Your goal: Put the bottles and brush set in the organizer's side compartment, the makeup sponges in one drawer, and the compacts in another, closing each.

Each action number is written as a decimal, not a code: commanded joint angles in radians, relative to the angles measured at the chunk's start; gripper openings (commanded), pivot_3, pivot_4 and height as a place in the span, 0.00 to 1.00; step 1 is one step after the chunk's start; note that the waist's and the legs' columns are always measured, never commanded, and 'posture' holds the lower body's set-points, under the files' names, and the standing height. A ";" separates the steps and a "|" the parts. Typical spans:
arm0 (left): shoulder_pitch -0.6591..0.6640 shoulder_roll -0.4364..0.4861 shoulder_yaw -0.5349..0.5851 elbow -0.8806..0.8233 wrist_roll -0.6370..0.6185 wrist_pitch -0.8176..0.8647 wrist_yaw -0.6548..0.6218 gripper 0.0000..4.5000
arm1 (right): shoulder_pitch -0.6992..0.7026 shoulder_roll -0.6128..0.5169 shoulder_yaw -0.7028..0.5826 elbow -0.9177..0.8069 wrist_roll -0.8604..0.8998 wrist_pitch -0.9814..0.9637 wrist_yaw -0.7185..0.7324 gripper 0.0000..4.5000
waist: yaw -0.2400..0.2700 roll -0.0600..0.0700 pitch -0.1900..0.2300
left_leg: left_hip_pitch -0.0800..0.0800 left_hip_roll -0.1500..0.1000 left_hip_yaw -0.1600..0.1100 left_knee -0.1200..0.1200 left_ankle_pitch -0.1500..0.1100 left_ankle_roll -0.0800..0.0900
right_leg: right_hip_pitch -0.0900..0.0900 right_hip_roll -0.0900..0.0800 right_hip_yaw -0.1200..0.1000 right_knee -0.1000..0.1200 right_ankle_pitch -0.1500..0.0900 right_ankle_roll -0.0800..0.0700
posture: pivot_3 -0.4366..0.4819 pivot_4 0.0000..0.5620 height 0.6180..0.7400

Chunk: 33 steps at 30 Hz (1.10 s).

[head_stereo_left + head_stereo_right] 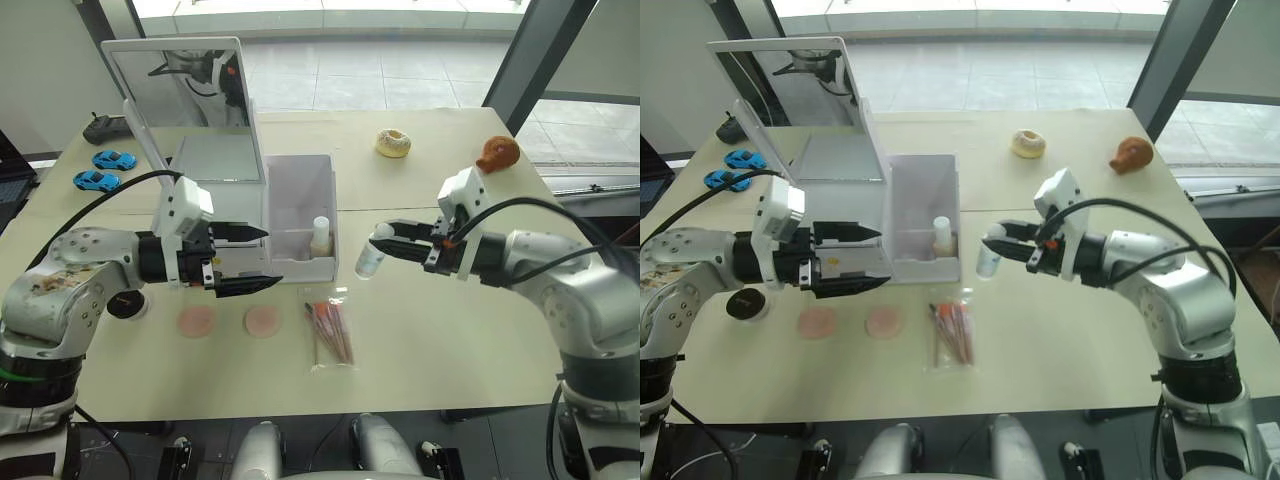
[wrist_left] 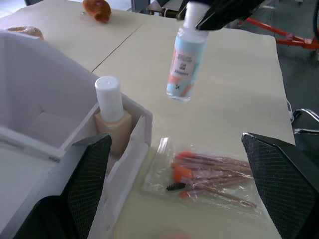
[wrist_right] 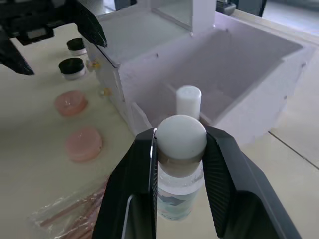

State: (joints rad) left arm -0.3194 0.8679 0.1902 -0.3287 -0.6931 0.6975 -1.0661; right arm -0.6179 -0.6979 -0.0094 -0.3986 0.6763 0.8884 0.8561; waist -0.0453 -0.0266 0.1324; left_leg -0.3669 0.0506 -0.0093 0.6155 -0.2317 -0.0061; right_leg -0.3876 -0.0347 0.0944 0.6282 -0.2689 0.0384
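White organizer [image 1: 300,215], pink sponges [image 1: 197,321], orange-tipped brushes [image 1: 331,332], blue toy cars [image 1: 113,159]

1. A pale beige tabletop [image 1: 460,330] carried everything, with a seam running across its far part.
2. A cream-coloured ring-shaped doughnut toy [image 1: 393,143] lay on the far side of the tabletop.
3. A brown, rounded toy figure [image 1: 497,154] sat to the right of the doughnut, near the far right edge.
4. Two small blue toy cars [image 1: 105,170] stood close together at the far left edge.
5. A dark, flat object [image 1: 105,127] lay just beyond the cars.
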 commanded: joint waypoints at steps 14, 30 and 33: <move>0.507 -0.135 0.448 -0.378 -0.115 0.013 0.287 1.00 | -0.481 0.306 0.310 0.653 -0.291 -0.354 0.183 0.23 | 0.002 -0.002 -0.001 | 0.000 -0.001 0.002 -0.001 0.000 0.000 | -0.001 -0.004 -0.001 0.000 0.003 -0.005 | 0.48 0.27 1.00; 0.555 -0.148 0.452 -0.427 -0.209 0.011 0.409 1.00 | -0.531 0.475 0.332 1.112 -0.537 -0.699 0.262 0.30 | -0.004 -0.001 -0.001 | 0.002 -0.001 0.002 -0.003 0.000 0.000 | -0.001 -0.004 -0.002 0.001 0.003 -0.007 | 0.48 0.27 1.00; 0.549 -0.129 0.447 -0.405 -0.205 0.007 0.395 1.00 | -0.533 0.482 0.324 1.110 -0.549 -0.696 0.274 0.49 | -0.005 -0.001 -0.001 | 0.003 -0.001 0.002 -0.003 0.000 0.000 | 0.000 -0.004 -0.002 0.001 0.003 -0.007 | 0.48 0.27 1.00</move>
State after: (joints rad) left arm 0.2370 0.7231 0.6261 -0.7412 -0.8883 0.7187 -0.6663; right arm -1.1208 -0.2191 0.3410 0.7201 0.1304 0.2074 1.1233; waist -0.0505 -0.0280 0.1317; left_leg -0.3641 0.0498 -0.0073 0.6123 -0.2318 -0.0064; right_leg -0.3881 -0.0382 0.0928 0.6294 -0.2655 0.0317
